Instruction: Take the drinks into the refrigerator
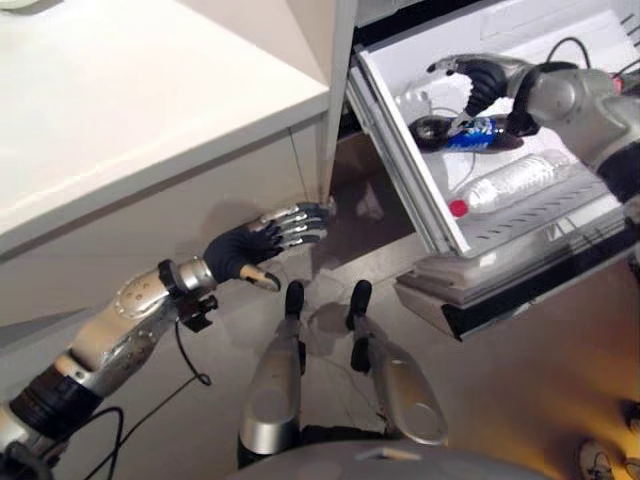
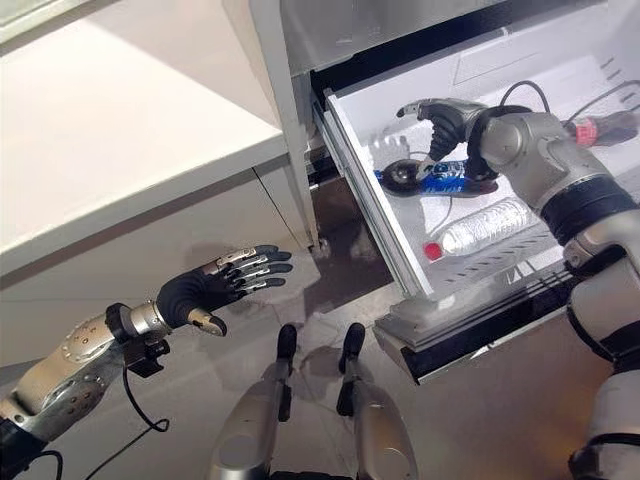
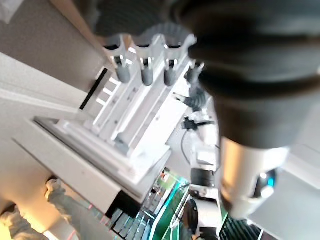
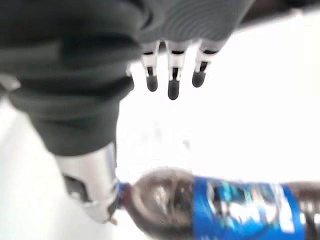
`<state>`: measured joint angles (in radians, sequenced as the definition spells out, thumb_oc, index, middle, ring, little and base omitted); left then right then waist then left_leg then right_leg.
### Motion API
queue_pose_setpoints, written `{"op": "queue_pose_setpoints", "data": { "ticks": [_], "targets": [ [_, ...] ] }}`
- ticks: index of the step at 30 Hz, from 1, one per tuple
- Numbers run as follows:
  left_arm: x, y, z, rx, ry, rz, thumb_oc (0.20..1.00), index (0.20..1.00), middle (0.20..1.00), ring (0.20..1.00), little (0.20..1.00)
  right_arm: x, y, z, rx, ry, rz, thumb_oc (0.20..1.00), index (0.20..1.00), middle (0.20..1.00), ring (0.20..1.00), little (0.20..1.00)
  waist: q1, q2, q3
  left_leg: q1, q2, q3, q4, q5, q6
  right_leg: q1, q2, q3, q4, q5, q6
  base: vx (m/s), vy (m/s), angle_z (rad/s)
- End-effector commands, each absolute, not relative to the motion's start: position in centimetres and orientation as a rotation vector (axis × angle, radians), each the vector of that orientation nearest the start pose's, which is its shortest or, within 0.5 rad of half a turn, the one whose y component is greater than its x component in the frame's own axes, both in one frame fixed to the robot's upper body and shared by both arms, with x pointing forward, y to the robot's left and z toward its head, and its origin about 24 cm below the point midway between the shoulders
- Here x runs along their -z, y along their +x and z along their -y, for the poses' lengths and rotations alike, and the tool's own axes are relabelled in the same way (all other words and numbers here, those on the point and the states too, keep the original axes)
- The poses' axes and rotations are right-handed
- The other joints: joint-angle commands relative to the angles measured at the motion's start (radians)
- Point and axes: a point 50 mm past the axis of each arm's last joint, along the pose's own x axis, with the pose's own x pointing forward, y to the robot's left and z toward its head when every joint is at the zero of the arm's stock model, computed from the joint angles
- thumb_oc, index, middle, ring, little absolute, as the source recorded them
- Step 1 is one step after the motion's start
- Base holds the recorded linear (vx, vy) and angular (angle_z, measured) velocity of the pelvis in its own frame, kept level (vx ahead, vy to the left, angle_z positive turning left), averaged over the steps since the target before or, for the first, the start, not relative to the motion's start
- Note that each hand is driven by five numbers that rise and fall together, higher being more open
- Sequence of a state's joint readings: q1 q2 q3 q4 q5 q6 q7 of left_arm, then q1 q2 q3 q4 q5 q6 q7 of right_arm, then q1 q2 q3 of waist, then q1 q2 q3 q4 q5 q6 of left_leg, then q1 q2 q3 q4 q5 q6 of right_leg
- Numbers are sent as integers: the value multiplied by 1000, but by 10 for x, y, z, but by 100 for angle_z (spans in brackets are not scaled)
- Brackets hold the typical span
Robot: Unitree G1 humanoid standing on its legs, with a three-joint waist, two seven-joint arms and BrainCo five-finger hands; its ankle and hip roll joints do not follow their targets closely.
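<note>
A dark soda bottle (image 1: 462, 132) with a blue label lies on its side in the pulled-out white refrigerator drawer (image 1: 400, 165); in the right wrist view the same soda bottle (image 4: 220, 205) lies just below the fingers. My right hand (image 1: 478, 78) hovers right above it, open, fingers relaxed and apart from the bottle. A clear water bottle (image 1: 515, 182) with a red cap lies nearer the drawer's front. My left hand (image 1: 268, 240) is held out open, low beside the cabinet, holding nothing.
A white counter (image 1: 150, 100) stands at the left over a beige cabinet front. The drawer (image 2: 375, 215) juts out toward me at the right, with its front panel at the near edge. Brown floor lies between them.
</note>
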<state>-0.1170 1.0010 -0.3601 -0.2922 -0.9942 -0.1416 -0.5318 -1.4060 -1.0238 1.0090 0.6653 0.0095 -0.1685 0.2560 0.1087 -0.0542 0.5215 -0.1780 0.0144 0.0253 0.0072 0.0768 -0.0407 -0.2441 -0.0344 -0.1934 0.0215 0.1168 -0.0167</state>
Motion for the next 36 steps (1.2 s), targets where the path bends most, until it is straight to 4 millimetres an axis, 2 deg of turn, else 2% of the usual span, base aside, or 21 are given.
{"op": "queue_pose_setpoints", "data": {
  "ticks": [1, 2, 5, 10, 14, 15, 18, 20, 21, 22, 23, 26, 27, 29, 30, 31, 32, 33, 34, 35, 36],
  "targets": [
    [-153, 215, -179, 1046, 9, 177, 1000, 1000, 1000, 1000, 1000, -351, 361, 227, -194, -1453, 361, 1000, 1000, 1000, 1000, 1000, 2, -38, -46, 15, 35, -15, -2, -40, -24, 10, -25, 4, 78, -38, 105, 62, 26, 5],
    [-154, 215, -183, 1036, 17, 183, 1000, 1000, 1000, 1000, 1000, -352, 349, 233, -208, -1422, 394, 1000, 1000, 1000, 1000, 1000, -9, -43, -68, 25, 33, -9, -1, -46, -22, 28, -25, 8, 62, -34, 109, 90, 29, 2],
    [-155, 214, -188, 1023, 24, 182, 1000, 1000, 1000, 1000, 1000, -343, 338, 247, -200, -1344, 413, 1000, 1000, 1000, 1000, 1000, -14, -54, -96, 44, 30, 0, 0, -55, -18, 58, -21, 18, 41, -31, 111, 60, 32, -2],
    [-154, 214, -196, 996, 18, 181, 1000, 1000, 1000, 1000, 1000, -331, 315, 259, -209, -1244, 481, 1000, 1000, 1000, 1000, 1000, -36, -64, -140, 76, 26, 15, 8, -77, -8, 89, -22, 36, 39, -36, 115, 81, 43, -12],
    [-153, 211, -202, 974, 15, 181, 1000, 1000, 1000, 1000, 1000, -310, 296, 269, -218, -1190, 496, 1000, 1000, 1000, 1000, 1000, -60, -68, -179, 112, 23, 27, 16, -101, 2, 116, -24, 48, 50, -51, 118, 112, 54, -16],
    [-151, 211, -203, 962, 8, 186, 1000, 1000, 1000, 1000, 1000, -296, 288, 276, -199, -1142, 501, 1000, 1000, 1000, 1000, 1000, -75, -65, -198, 132, 21, 36, 16, -112, 8, 128, -25, 57, 55, -56, 121, 113, 70, -15],
    [-149, 209, -205, 955, 7, 183, 1000, 1000, 1000, 1000, 1000, -278, 278, 287, -174, -1106, 479, 1000, 1000, 1000, 1000, 1000, -79, -65, -214, 152, 18, 45, 14, -124, 14, 139, -25, 66, 58, -61, 125, 116, 66, -16],
    [-148, 208, -206, 942, 1, 191, 1000, 1000, 1000, 1000, 1000, -261, 268, 296, -135, -1071, 463, 1000, 1000, 1000, 1000, 1000, -87, -61, -230, 171, 17, 52, 10, -130, 18, 151, -24, 76, 57, -64, 129, 111, 61, -25],
    [-146, 206, -208, 926, -9, 200, 1000, 1000, 1000, 1000, 1000, -245, 259, 306, -88, -1043, 443, 1000, 1000, 1000, 1000, 1000, -98, -53, -247, 189, 15, 60, 1, -137, 22, 159, -23, 83, 53, -67, 132, 79, 48, -16],
    [-146, 205, -208, 930, -8, 197, 1000, 1000, 1000, 1000, 1000, -243, 258, 306, -86, -1043, 441, 1000, 1000, 1000, 1000, 1000, -94, -54, -248, 191, 15, 61, -1, -137, 23, 161, -22, 83, 52, -67, 132, 135, 83, -11],
    [-142, 203, -210, 909, -17, 202, 1000, 1000, 1000, 1000, 1000, -225, 250, 315, -38, -1012, 412, 1000, 1000, 1000, 1000, 1000, -107, -48, -261, 207, 14, 67, -12, -140, 26, 169, -21, 91, 47, -67, 135, 92, 60, -14],
    [-141, 201, -211, 897, -11, 213, 1000, 1000, 1000, 1000, 1000, -193, 234, 325, 26, -940, 348, 1000, 1000, 1000, 1000, 1000, -112, -39, -281, 231, 12, 76, -30, -145, 31, 179, -18, 103, 42, -70, 139, 87, 57, -15],
    [-141, 201, -211, 898, -11, 212, 1000, 1000, 1000, 1000, 1000, -192, 233, 325, 26, -939, 347, 1000, 1000, 1000, 1000, 1000, -111, -39, -282, 231, 12, 76, -30, -144, 31, 180, -18, 104, 42, -70, 139, 48, 37, -17],
    [-140, 200, -213, 884, -8, 224, 1000, 1000, 1000, 1000, 1000, -151, 222, 334, 62, -863, 224, 1000, 1000, 1000, 1000, 1000, -123, -30, -293, 249, 11, 83, -42, -149, 34, 185, -15, 111, 45, -75, 142, 55, 41, -18],
    [-140, 200, -213, 884, -8, 222, 1000, 1000, 1000, 1000, 1000, -151, 222, 334, 62, -863, 223, 1000, 1000, 1000, 1000, 1000, -122, -30, -293, 250, 11, 83, -42, -149, 34, 185, -15, 111, 45, -76, 142, 69, 49, -14],
    [-139, 199, -214, 879, -9, 224, 1000, 1000, 1000, 1000, 1000, -118, 216, 340, 94, -805, 116, 1000, 1000, 1000, 1000, 1000, -128, -24, -298, 261, 9, 86, -45, -153, 35, 189, -14, 116, 47, -78, 142, 35, 25, -9],
    [-139, 199, -214, 878, -7, 223, 1000, 1000, 1000, 1000, 1000, -118, 216, 340, 94, -805, 116, 1000, 1000, 1000, 1000, 1000, -128, -26, -298, 263, 9, 87, -46, -153, 36, 190, -14, 116, 47, -79, 143, 46, 35, -9],
    [-137, 198, -215, 871, -8, 220, 1000, 1000, 1000, 1000, 1000, -103, 213, 342, 104, -780, 64, 1000, 1000, 1000, 1000, 1000, -130, -24, -301, 268, 9, 90, -49, -154, 36, 193, -14, 118, 47, -79, 143, 40, 37, -5],
    [-136, 197, -216, 859, -7, 223, 1000, 1000, 1000, 1000, 1000, -76, 206, 342, 109, -743, -32, 1000, 1000, 1000, 1000, 1000, -131, -19, -306, 278, 9, 94, -53, -156, 36, 197, -14, 122, 47, -80, 144, 40, 37, -2],
    [-136, 197, -216, 858, -6, 222, 1000, 1000, 1000, 1000, 1000, -75, 207, 342, 108, -743, -32, 1000, 1000, 1000, 1000, 1000, -132, -20, -306, 279, 9, 95, -54, -156, 36, 198, -13, 123, 46, -80, 144, 42, 33, -2],
    [-135, 196, -217, 854, -11, 219, 1000, 1000, 1000, 1000, 1000, -57, 203, 340, 110, -690, -91, 1000, 1000, 1000, 1000, 1000, -133, -18, -309, 284, 9, 98, -56, -157, 36, 200, -12, 126, 46, -80, 144, 0, 0, 0]
  ]
}}
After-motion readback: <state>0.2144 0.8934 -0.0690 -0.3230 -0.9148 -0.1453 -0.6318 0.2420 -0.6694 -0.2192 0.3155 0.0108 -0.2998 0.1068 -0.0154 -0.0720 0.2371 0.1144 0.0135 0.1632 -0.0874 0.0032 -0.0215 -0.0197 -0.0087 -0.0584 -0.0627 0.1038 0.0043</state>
